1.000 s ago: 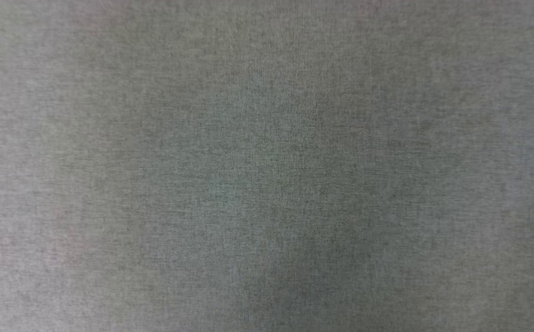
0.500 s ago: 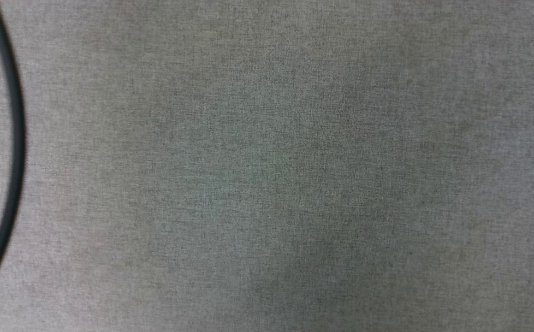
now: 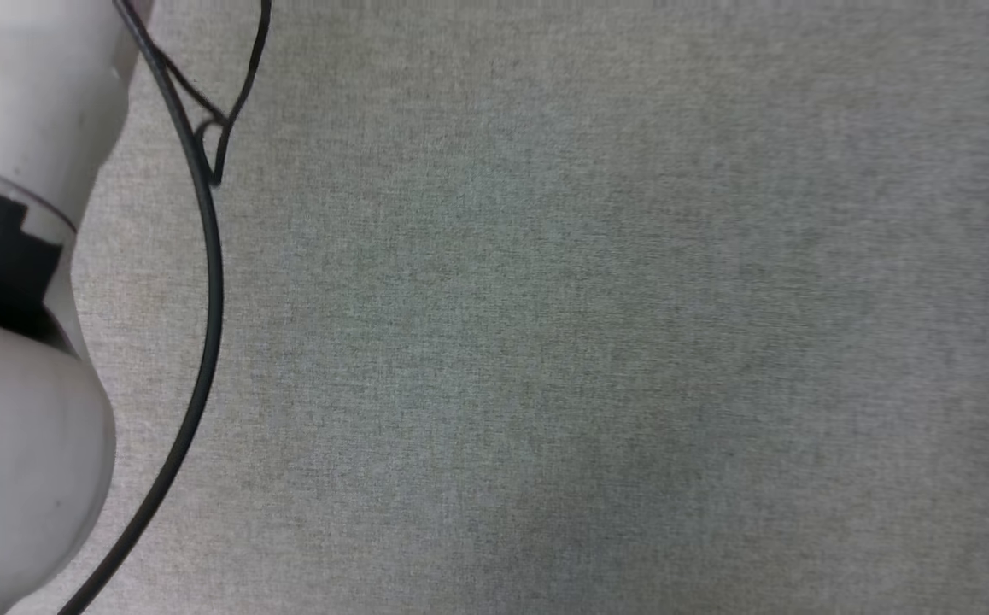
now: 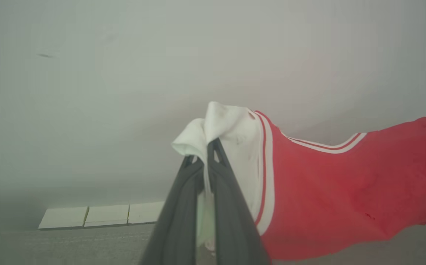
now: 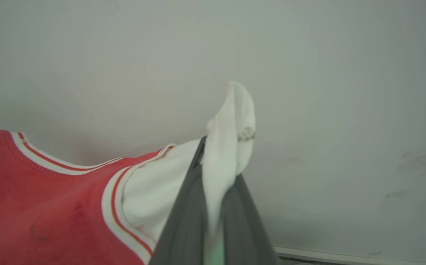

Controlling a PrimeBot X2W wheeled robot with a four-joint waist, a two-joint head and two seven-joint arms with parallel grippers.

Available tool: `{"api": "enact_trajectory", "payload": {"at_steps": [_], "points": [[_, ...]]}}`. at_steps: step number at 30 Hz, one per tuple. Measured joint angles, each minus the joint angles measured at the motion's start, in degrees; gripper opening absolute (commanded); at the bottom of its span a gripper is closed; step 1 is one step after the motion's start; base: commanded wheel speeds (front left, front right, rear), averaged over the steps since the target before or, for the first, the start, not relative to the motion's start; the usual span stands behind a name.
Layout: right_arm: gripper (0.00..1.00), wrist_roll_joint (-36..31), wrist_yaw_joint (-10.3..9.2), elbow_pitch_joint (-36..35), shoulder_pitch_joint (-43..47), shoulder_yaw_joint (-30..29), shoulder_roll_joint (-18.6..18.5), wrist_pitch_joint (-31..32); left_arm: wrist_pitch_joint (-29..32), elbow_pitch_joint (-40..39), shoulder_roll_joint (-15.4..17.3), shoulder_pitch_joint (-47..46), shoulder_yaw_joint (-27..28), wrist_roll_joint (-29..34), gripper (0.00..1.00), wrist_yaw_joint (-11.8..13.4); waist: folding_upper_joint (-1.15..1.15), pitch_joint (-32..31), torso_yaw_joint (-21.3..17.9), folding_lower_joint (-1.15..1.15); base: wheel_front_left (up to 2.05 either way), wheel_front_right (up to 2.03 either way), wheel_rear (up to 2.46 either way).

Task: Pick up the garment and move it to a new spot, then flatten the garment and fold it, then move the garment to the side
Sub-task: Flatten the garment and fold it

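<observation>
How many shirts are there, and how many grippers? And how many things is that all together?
Shirts: 1, the red and white garment
Grippers: 2, the left gripper and the right gripper, each shut on the garment
Total: 3

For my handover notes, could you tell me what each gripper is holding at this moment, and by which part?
Both hold the garment. The left gripper is shut on one white sleeve, and the right gripper is shut on the other.
</observation>
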Motion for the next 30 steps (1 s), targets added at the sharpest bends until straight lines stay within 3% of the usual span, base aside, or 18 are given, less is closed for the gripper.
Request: {"api": "enact_trajectory", "payload": {"at_steps": [6, 13, 22, 30], "points": [[0.0, 6.9, 0.0, -0.4, 6.9, 5.5, 0.0, -0.7, 0.0, -1.6, 0.7, 5.0, 2.4, -0.3, 0.0, -0.8, 0.0, -2.3, -1.2, 0.0, 0.0, 0.0, 0.0], [0.0, 17.1, 0.0, -6.6, 17.4, 14.1, -0.3, -1.8, -0.1, -6.9, 2.8, 10.9, 7.2, 3.0, 0.0, -1.3, 0.0, -3.7, -2.0, 0.0, 0.0, 0.0, 0.0], [0.0, 30.2, 0.0, -17.3, 29.8, 23.3, -5.6, -2.6, -0.1, -13.4, 5.7, 22.7, 15.7, 9.8, 0.0, -1.4, 0.0, -6.7, -2.8, -0.01, 0.0, 0.0, 0.0], [0.0, 37.0, 0.0, -22.3, 36.7, 27.7, -9.6, -4.9, -0.1, -16.7, 5.1, 32.2, 22.9, 13.8, 0.0, -0.9, 0.0, -9.2, -2.3, 0.0, 0.0, 0.0, 0.0]]}}
